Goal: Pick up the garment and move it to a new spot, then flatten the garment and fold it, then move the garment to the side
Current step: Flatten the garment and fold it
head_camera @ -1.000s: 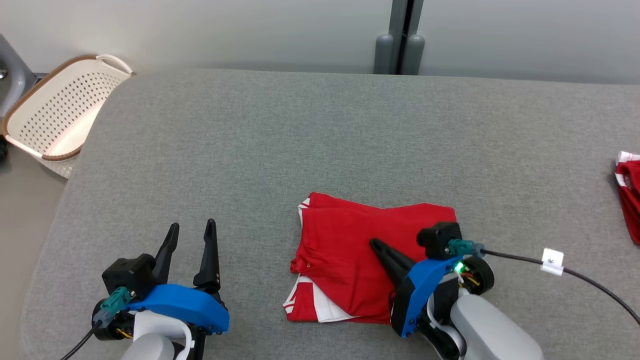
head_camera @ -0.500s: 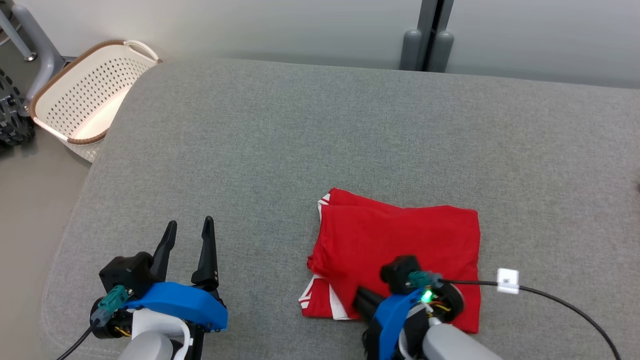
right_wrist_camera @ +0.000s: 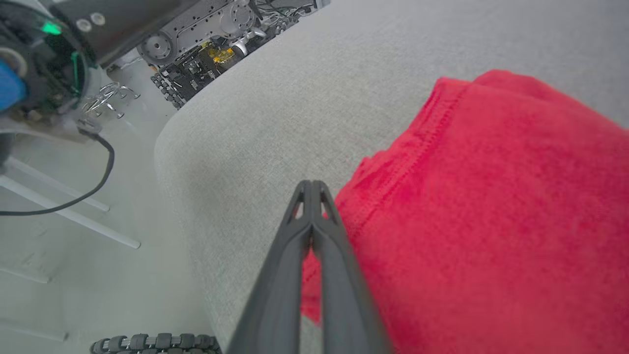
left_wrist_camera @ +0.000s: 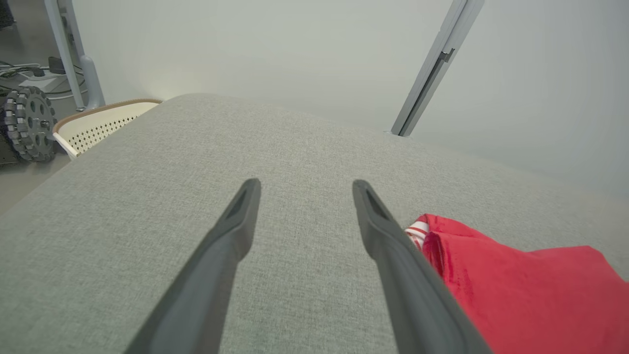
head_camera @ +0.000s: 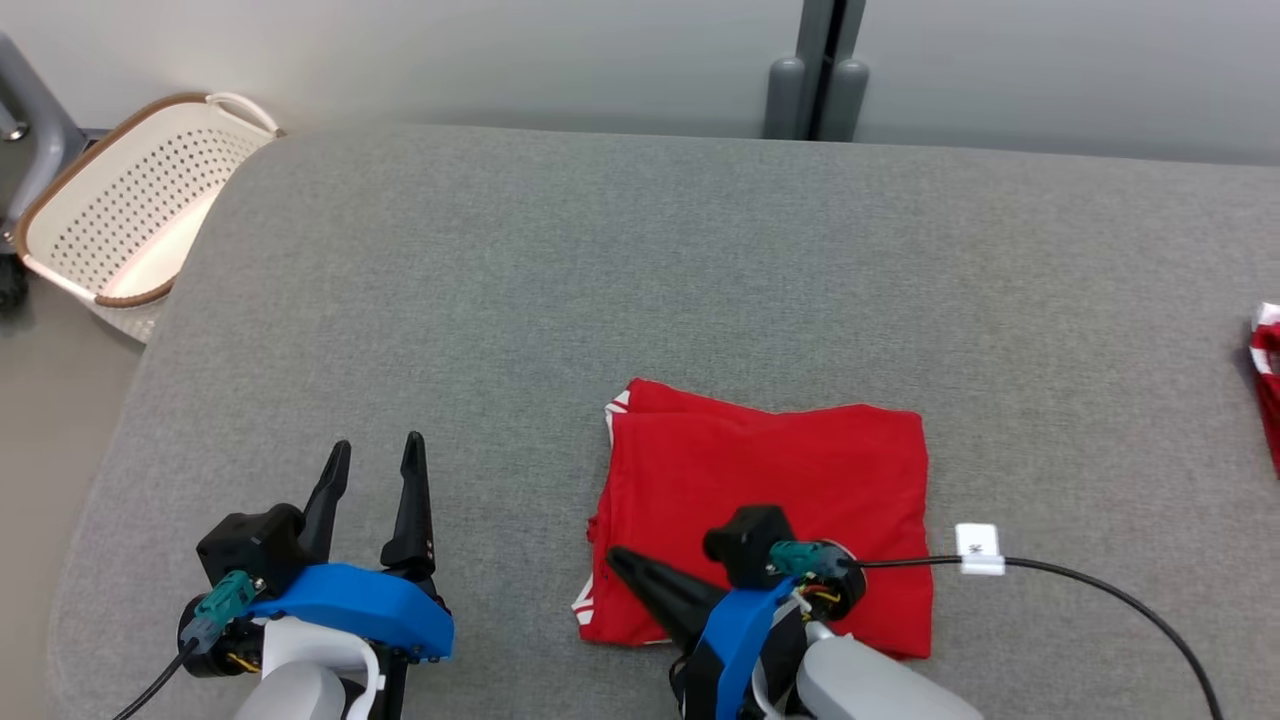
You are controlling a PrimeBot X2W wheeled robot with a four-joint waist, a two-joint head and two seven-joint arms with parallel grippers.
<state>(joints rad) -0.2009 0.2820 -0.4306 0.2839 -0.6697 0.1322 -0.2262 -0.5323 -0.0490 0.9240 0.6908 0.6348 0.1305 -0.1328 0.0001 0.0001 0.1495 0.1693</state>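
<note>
The red garment lies folded into a rough rectangle on the grey padded table, with white-striped trim peeking out at its left edge. My right gripper is shut, its fingers pressed together and lying low over the garment's near-left corner, pointing left; nothing shows between them. In the right wrist view the shut fingertips sit at the garment's hem. My left gripper stands open over bare table, left of the garment. In the left wrist view its gripper is open and empty, with the garment at lower right.
A white perforated basket stands on the floor off the table's far-left corner. Another red and white cloth lies at the right edge. A black cable with a white tag trails right from my right wrist.
The head camera has shifted. My right gripper has drawn back toward the near edge and swung left across the garment, staying shut. The garment's near-left part lies flatter. The left arm has stayed put.
</note>
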